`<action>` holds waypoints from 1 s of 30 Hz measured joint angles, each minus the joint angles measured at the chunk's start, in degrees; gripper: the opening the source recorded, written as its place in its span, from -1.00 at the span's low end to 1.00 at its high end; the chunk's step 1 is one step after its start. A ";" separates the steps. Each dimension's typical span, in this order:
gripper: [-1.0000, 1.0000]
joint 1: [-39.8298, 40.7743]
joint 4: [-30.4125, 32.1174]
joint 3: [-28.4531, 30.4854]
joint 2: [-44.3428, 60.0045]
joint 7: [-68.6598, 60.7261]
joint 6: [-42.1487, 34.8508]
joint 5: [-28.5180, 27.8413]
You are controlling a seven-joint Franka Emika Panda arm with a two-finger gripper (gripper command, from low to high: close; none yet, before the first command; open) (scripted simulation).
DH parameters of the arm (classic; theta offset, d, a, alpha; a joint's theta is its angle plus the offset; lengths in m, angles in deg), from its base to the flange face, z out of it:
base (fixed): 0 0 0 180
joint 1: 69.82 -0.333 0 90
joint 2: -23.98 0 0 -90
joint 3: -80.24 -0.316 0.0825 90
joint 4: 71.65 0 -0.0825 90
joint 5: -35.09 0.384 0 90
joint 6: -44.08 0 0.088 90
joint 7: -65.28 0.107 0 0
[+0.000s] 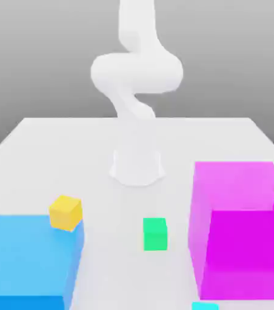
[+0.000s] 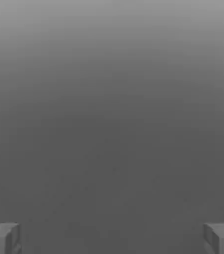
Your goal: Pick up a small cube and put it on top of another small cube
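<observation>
Gripper (image 2: pixel 112 238) is spread wide, holding nothing – it may take the yellow cube (image 1: pixel 65 212) instead of the green cube (image 1: pixel 155 234), or bump the magenta block (image 1: pixel 239 236) near the cyan cube (image 1: pixel 205 306)

Your Panda arm (image 1: pixel 136 75): smooth, plain white, rounded tubular links on a cylindrical base (image 1: pixel 137 166); the pincer (image 2: pixel 112 238) ends in grey, blocky fingertips (image 2: pixel 3 239).

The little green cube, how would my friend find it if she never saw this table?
Start at the white table in the exterior view, then find the big blue block and the big magenta block near the front. The small green cube sits alone on the table between them. It is far smaller than both, and green, unlike the yellow cube by the blue block.
</observation>
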State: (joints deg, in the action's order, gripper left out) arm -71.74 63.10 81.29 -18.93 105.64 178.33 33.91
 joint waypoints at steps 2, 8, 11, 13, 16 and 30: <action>0.00 -1.61 2.51 0.97 2.47 -4.66 2.07 -0.98; 0.00 -5.74 9.62 3.87 9.43 -18.24 7.98 -3.22; 0.00 -7.92 13.15 5.63 12.86 -24.99 10.91 -4.35; 0.00 -9.19 15.50 6.67 15.16 -29.64 12.85 -4.91; 0.00 -11.13 19.03 8.34 18.61 -36.64 15.79 -5.72; 0.00 -20.23 35.55 15.86 34.96 -71.36 29.67 -6.81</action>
State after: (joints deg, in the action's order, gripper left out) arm -91.97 98.65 97.15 16.03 34.27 208.01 27.10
